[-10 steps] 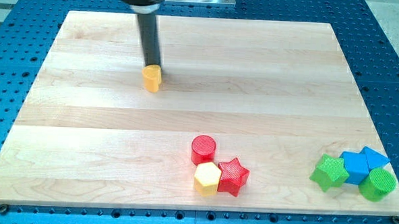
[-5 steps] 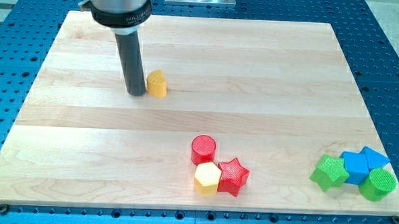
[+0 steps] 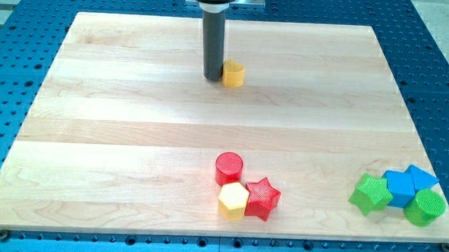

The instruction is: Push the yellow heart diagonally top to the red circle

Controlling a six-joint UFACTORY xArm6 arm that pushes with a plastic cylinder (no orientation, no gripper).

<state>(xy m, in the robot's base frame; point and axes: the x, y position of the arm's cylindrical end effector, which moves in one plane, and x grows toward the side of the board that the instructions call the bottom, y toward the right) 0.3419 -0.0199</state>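
Note:
The yellow heart (image 3: 233, 73) lies in the upper middle of the wooden board (image 3: 95, 135). My tip (image 3: 212, 77) stands right against the heart's left side, touching it. The red circle (image 3: 229, 169) sits well below, near the view's bottom centre. It is far from the heart and slightly to its right or level with it.
A yellow hexagon (image 3: 233, 200) and a red star (image 3: 263, 197) press against the red circle's lower side. At the bottom right a green star (image 3: 371, 194), two blue blocks (image 3: 399, 187) (image 3: 421, 179) and a green cylinder (image 3: 424, 207) cluster by the board's edge.
My tip swung round to the heart's left side and pushed it rightward and up the view. The heart went from the board's left part to the upper middle. Other blocks stayed put.

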